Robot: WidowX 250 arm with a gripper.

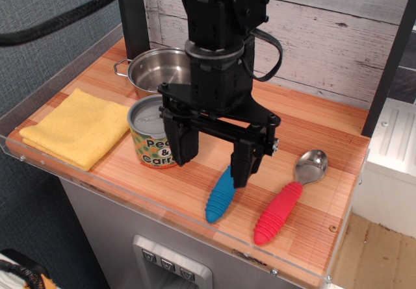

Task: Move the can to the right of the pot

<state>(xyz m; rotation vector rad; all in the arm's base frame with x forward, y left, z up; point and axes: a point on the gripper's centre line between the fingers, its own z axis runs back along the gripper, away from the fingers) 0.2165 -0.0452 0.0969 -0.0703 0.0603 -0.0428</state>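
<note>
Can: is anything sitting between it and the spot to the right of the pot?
The open gripper itself hangs just right of the can, and the arm hides the pot's right side. Where the board shows past the arm it is bare; the blue-handled utensil and red-handled spoon lie nearer the front.

Wooden table (312,117) carries cloth (78,130), can (151,133), pot (156,68), two utensils (286,201)

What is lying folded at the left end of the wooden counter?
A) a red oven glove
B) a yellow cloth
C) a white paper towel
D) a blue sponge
B: a folded yellow cloth lies at the left end of the counter, just left of the can.
</note>
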